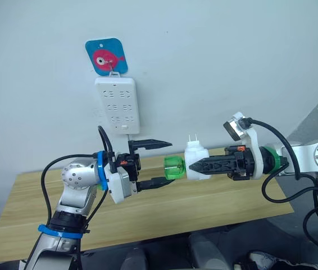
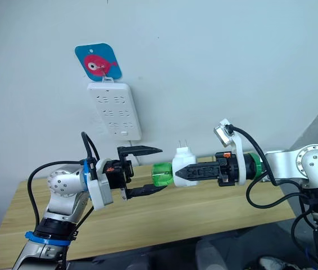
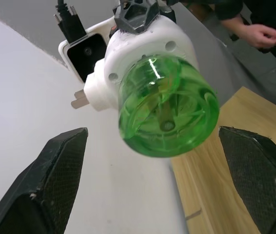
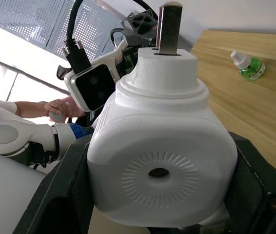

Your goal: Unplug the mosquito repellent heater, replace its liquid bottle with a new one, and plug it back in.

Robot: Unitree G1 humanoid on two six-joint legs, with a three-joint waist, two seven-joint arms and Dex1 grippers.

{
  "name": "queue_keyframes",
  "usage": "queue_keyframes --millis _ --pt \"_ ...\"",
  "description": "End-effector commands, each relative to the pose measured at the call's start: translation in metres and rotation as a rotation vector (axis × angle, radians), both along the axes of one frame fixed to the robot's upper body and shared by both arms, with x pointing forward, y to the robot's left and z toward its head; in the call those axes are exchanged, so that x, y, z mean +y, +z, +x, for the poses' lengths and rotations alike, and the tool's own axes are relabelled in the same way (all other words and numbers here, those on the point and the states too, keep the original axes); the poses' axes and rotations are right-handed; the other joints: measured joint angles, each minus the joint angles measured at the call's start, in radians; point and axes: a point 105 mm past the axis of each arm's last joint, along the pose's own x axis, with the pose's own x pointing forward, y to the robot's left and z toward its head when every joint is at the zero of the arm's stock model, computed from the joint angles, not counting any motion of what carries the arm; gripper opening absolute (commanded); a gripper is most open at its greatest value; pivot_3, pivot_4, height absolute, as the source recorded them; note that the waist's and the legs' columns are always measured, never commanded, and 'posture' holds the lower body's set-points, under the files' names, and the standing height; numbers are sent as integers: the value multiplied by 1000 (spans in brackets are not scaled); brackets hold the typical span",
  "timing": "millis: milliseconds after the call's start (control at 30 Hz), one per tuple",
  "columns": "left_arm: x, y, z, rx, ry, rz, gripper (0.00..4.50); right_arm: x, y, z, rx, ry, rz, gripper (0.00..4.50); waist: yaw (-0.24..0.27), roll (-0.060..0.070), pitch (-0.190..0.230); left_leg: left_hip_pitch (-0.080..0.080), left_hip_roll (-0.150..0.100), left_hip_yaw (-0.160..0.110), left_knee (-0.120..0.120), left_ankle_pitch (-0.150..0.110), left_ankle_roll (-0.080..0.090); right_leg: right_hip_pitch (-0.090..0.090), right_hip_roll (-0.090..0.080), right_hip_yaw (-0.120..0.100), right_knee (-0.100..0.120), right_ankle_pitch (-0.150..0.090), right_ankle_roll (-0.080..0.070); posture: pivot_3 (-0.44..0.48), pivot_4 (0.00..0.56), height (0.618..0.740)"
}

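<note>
My right gripper is shut on the mosquito repellent heater, a small white unit held in the air above the table with its two prongs pointing up. A green liquid bottle sticks out of the heater sideways toward my left gripper. That gripper is open, one fingertip above and one below the bottle's end, with gaps on both sides in the left wrist view. The heater's round vent face faces the right wrist camera. A second small green bottle lies on the table.
A long white power strip hangs on the wall under a blue fish hook, behind and above my left gripper. The wooden table runs below both arms. A person's hand shows beyond the table.
</note>
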Motion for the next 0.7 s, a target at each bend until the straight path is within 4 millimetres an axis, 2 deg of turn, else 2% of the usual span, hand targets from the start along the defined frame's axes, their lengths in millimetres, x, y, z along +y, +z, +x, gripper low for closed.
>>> queue_keyframes --millis 33,133,233,400,433,567,700 --pt "-5 8 -3 -50 -15 -24 4500 -1 13 0 -35 -7 53 3007 -1 0 0 0 0 0 0 0 0 0 0 0 0 0 0 -184 88 734" --pt "-8 11 -4 -51 -25 -36 4500 0 13 0 -34 -10 54 3007 -2 0 0 0 0 0 0 0 0 0 0 0 0 0 0 -184 88 734" --pt "-11 14 -6 -52 -34 -49 3919 0 12 1 -33 -13 53 3007 -2 0 0 0 0 0 1 0 0 0 0 0 0 0 0 -184 88 734" --pt "-13 13 -9 -34 -41 -50 2368 0 12 1 -33 -18 51 3007 -3 0 0 0 0 0 0 0 0 0 0 0 0 0 0 -186 91 734" --pt "-13 13 -9 -31 -41 -50 2224 0 12 1 -34 -19 51 3007 -3 0 -1 0 0 -1 0 0 0 0 0 0 0 0 0 -186 91 734" --pt "-13 14 -9 -3 -43 -48 2227 -1 12 2 -36 -23 44 3007 -3 0 0 0 0 -1 1 0 0 0 0 -1 1 0 0 -187 95 734" --pt "-8 0 -10 386 -68 32 2227 -2 13 1 -50 -23 24 3007 -6 0 0 0 0 -1 0 0 0 0 0 -1 1 0 0 -188 99 734"
